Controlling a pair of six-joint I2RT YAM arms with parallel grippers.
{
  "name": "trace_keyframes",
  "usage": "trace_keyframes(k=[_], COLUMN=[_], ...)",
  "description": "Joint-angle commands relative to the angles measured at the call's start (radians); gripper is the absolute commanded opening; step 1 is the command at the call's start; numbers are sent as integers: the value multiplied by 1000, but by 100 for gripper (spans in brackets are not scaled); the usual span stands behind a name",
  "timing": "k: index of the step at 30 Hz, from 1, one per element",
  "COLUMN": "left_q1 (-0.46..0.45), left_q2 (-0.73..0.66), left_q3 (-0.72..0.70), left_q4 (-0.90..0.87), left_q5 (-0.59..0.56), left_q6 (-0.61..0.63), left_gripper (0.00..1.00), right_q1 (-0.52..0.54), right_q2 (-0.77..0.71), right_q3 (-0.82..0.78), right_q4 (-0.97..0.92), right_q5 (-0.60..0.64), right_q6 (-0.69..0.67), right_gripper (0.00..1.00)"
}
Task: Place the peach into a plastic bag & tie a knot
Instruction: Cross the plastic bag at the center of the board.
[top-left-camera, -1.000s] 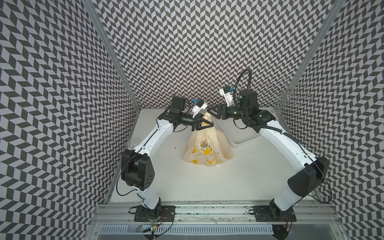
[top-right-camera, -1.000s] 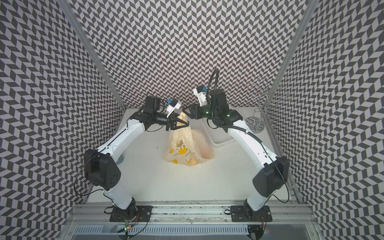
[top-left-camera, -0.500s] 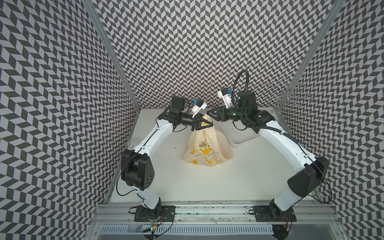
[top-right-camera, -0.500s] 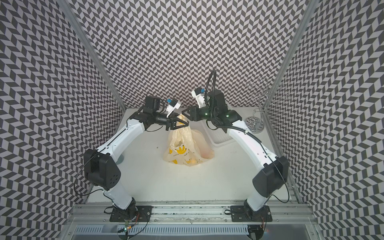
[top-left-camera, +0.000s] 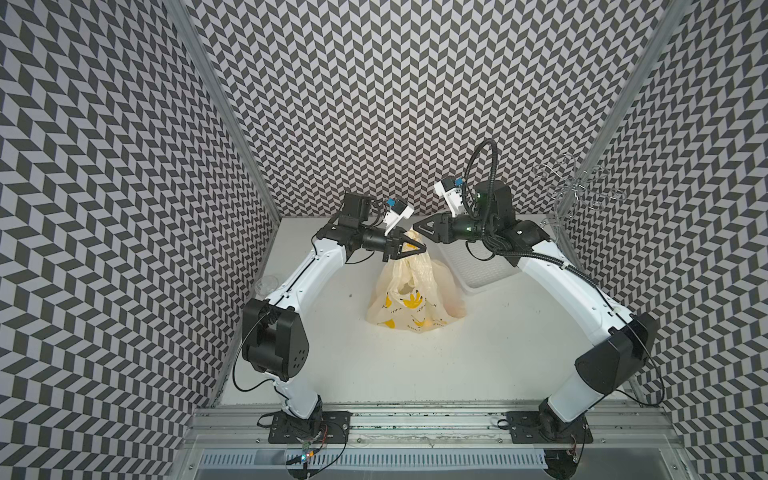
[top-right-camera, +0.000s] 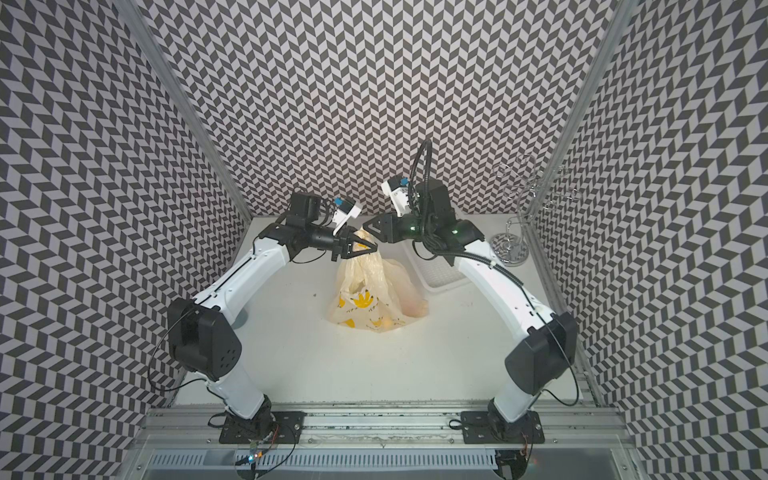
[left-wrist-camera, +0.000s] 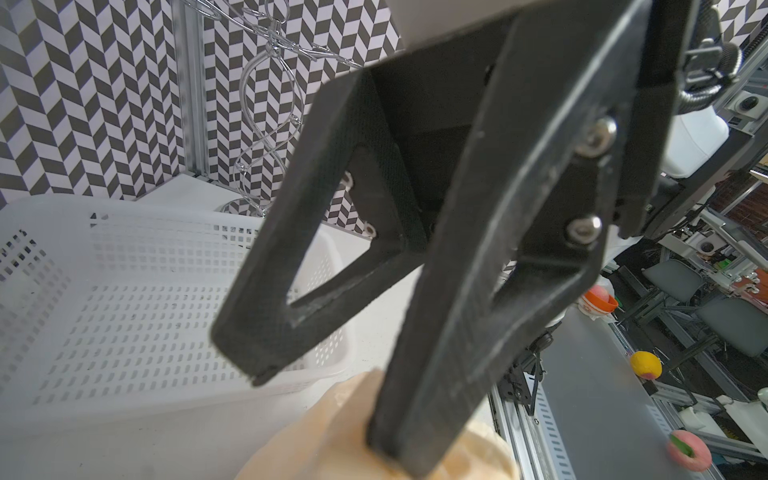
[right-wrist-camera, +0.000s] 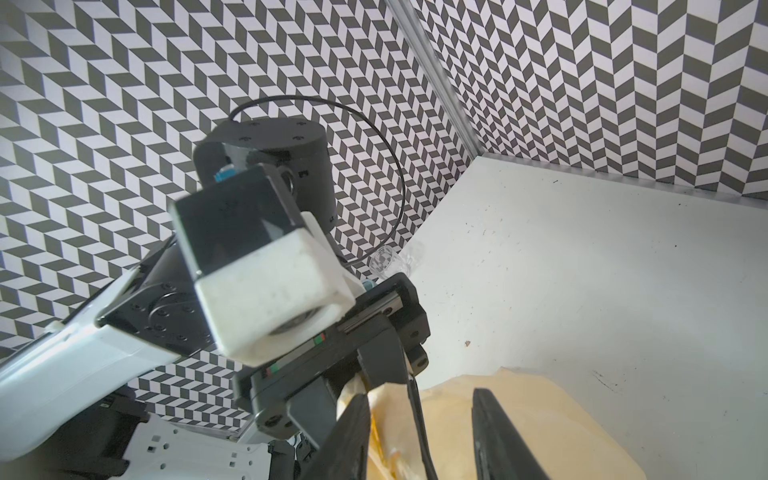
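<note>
The plastic bag (top-left-camera: 409, 299) (top-right-camera: 361, 299) stands mid-table with its banana print facing the front, its top gathered to a narrow neck. My left gripper (top-left-camera: 422, 248) (top-right-camera: 376, 248) is shut on that neck, as the right wrist view also shows (right-wrist-camera: 386, 374). An orange-pink shape, the peach (top-left-camera: 455, 309) (top-right-camera: 411, 309), shows through the bag's right side. My right gripper (top-left-camera: 414, 226) (top-right-camera: 365, 226) is open just behind the neck. Its fingers straddle cream plastic (right-wrist-camera: 540, 424) in the right wrist view, and one tip touches the bag (left-wrist-camera: 324, 449). No knot shows.
A white perforated basket (top-left-camera: 478, 266) (left-wrist-camera: 124, 291) sits at the back right, beside the bag. A wire stand (top-right-camera: 509, 245) rises in the far right corner. A clear glass (top-left-camera: 266, 284) (right-wrist-camera: 386, 262) stands by the left wall.
My right gripper has moved left up to the bag's neck, and its jaws have narrowed. The left gripper has kept its place on the neck.
</note>
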Motion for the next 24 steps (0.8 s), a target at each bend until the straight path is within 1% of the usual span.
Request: trace_keyframes(k=[1, 5, 8, 11, 13, 15, 16, 17, 19, 21, 22, 24], left_q1=[3, 3, 3, 3, 3, 4, 5, 8, 28, 47, 53, 56], left_q2=[-16, -12, -7, -5, -9, -13, -15, -18, -27, -44, -59, -79], left_q3=[16, 20, 22, 26, 27, 27, 26, 23, -4, -51, -88, -137], left_q4=[-16, -17, -20, -25, -24, -24, -24, -19, 22, 64, 108, 162], left_q5=[12, 7, 4, 6, 6, -3, -12, -27, -58, -47, -46, -38], left_q6=[13, 13, 12, 15, 14, 9, 3, -13, -84, -129, -165, -190], left_gripper=[16, 16, 15, 15, 15, 15, 17, 21, 24, 29, 30, 32], right_q1=[9, 18, 31, 32, 33, 32, 30, 23, -1, -31, -42, -51], right_q2=[18, 22, 23, 27, 33, 34, 30, 24, 0, -35, -47, -51], right_q3=[16, 26, 39, 32, 33, 35, 33, 32, 13, -20, -30, -31], right_q4=[8, -4, -14, -10, -10, -6, -4, 0, 30, 98, 128, 159], right_q5=[4, -7, -9, 1, 6, 16, 30, 46, 58, 43, 32, 12], right_q6=[-13, -20, -29, -28, -28, -26, -26, -27, -16, 14, 25, 34], right_gripper=[41, 49, 48, 39, 31, 18, 9, 1, 0, 0, 0, 0])
